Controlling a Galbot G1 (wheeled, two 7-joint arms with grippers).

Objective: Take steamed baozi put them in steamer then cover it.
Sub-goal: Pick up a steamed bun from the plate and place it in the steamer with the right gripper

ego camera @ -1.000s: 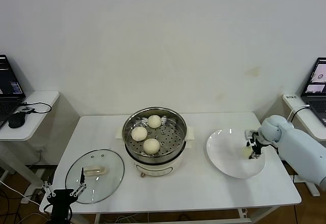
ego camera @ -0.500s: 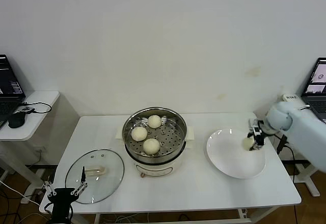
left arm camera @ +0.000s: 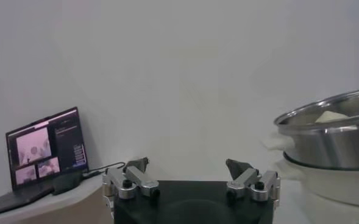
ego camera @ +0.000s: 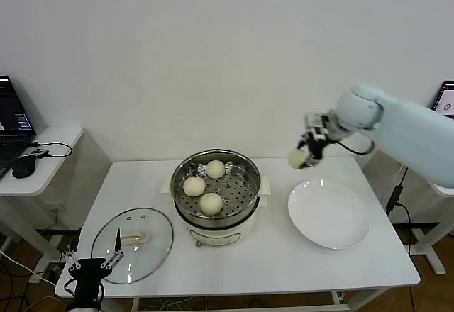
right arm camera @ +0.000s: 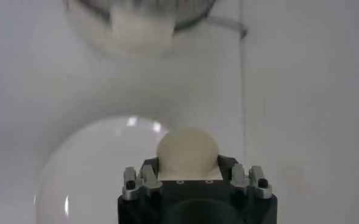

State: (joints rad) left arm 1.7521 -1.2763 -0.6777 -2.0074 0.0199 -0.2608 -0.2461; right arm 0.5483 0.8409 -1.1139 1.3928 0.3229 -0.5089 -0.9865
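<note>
Three cream-white baozi [ego camera: 211, 203] lie on the perforated tray of the steel steamer [ego camera: 246, 191] at the table's middle. My right gripper [ego camera: 303, 152] hangs in the air above the table, between the steamer and the white plate [ego camera: 328, 213], shut on one more baozi [right arm camera: 187, 151]. The clear glass cover [ego camera: 132, 244] with its cream handle lies flat on the table's front left. My left gripper [ego camera: 92, 266] stands open at the table's front left edge, just in front of the cover, holding nothing [left arm camera: 188, 172].
Side tables with laptops stand off both ends of the table; the left one [ego camera: 39, 159] also carries a mouse and cable. The steamer's steel wall [left arm camera: 331, 137] rises well to the right of my left gripper.
My right gripper has lifted the baozi off the white plate and carried it up and left toward the steamer. The plate is bare now. The left arm has stayed put.
</note>
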